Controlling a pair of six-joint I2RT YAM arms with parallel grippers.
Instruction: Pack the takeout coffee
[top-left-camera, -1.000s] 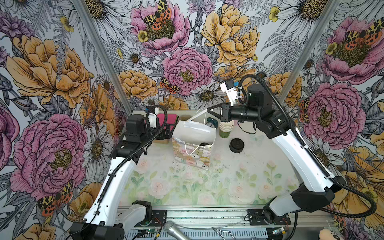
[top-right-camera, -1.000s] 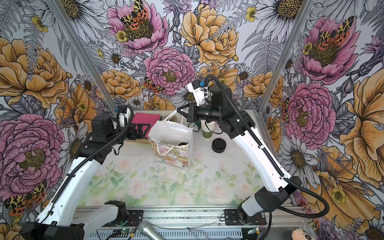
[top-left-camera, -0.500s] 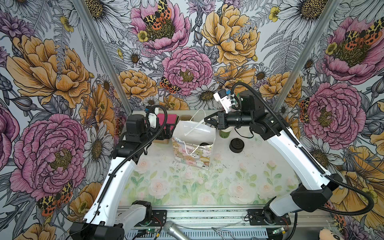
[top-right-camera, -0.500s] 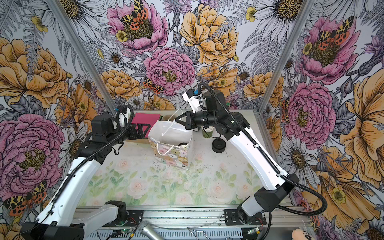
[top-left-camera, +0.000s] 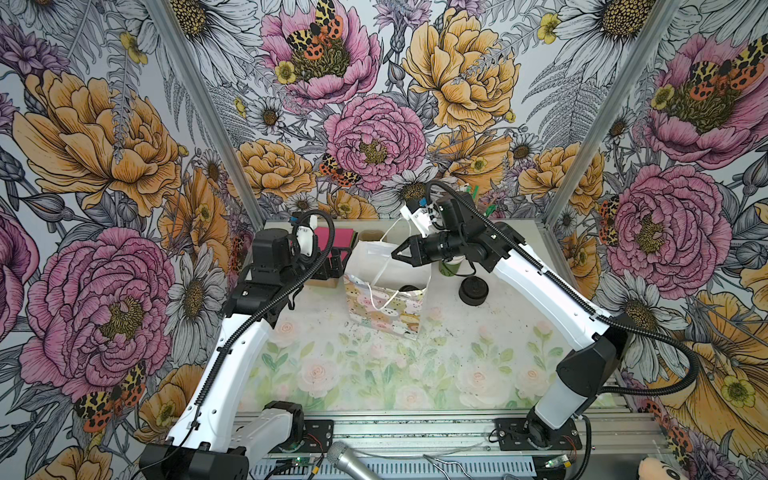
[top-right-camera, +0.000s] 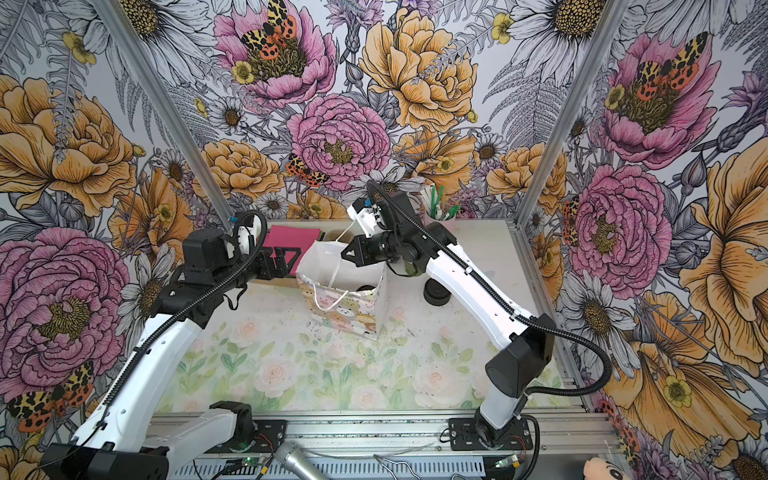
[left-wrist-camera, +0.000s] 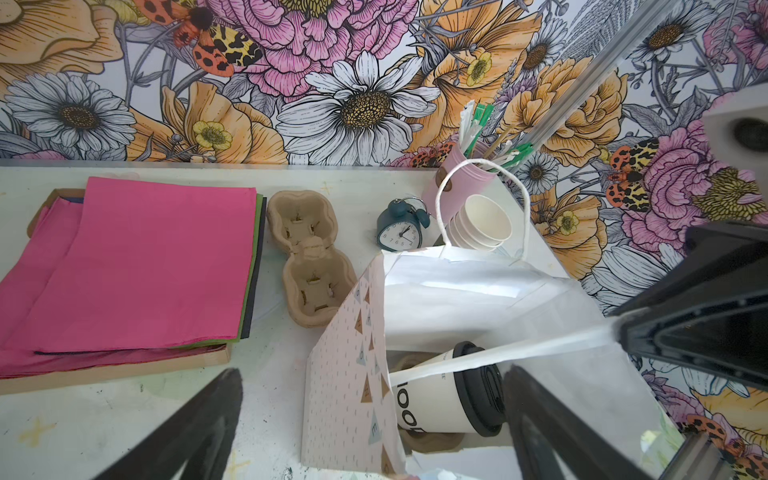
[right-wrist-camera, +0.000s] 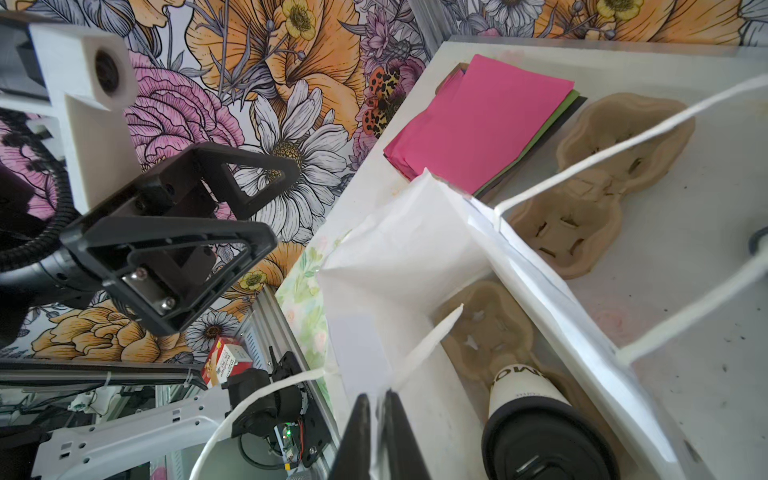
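The takeout coffee (left-wrist-camera: 449, 390), a white cup with a black lid (right-wrist-camera: 536, 440), sits in a brown carrier inside the patterned gift bag (top-left-camera: 386, 307). In both top views only its lid (top-left-camera: 409, 287) (top-right-camera: 365, 287) shows through the bag's mouth. My right gripper (top-left-camera: 395, 255) (top-right-camera: 345, 254) hovers over the bag's mouth. Its jaws (right-wrist-camera: 376, 399) are nearly together, with a white paper-wrapped straw between them. My left gripper (left-wrist-camera: 372, 374) (top-left-camera: 332, 266) is wide open just left of the bag (top-right-camera: 345, 309), holding nothing.
A pink paper stack (left-wrist-camera: 137, 266), an empty cardboard carrier (left-wrist-camera: 307, 249), a blue alarm clock (left-wrist-camera: 400, 232), nested paper cups (left-wrist-camera: 482, 224) and a pink cup of straws (left-wrist-camera: 465, 174) stand at the back. Right of the bag is a pile of black lids (top-left-camera: 472, 289).
My right gripper has moved left and down, from beside the cup stack to over the bag's mouth, bringing the straw with it. The left arm has not moved.
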